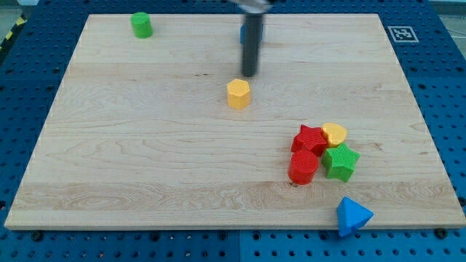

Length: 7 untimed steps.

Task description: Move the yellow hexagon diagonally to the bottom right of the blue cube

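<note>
The yellow hexagon (238,94) lies on the wooden board (145,145), a little above its middle. My tip (250,74) stands just above the hexagon and slightly to its right, a small gap away. The blue cube (242,33) is mostly hidden behind the rod near the view's top; only a thin blue edge shows at the rod's left side.
A green cylinder (141,25) stands at the top left. At the lower right is a cluster: red star (308,139), yellow heart (334,134), green star (340,161), red cylinder (303,167). A blue triangle (352,216) sits at the board's bottom edge.
</note>
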Motion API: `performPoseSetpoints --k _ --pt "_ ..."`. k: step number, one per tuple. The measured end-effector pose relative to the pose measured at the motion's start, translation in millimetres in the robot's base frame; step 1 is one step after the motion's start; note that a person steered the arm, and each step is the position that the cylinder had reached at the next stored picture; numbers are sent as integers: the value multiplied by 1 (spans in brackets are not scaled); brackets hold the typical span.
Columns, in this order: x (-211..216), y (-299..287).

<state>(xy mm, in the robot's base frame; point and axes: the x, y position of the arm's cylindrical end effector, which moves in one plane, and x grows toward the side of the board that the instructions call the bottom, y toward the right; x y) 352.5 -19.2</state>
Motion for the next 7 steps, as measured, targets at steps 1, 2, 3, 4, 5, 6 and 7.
performPoseSetpoints --k 1,2,3,4,5,6,7 --pt "14 -63" --pt "60 -61" --pt "80 -22" --pt "79 35" --pt "59 79" --pt "73 74" --pt "95 54"
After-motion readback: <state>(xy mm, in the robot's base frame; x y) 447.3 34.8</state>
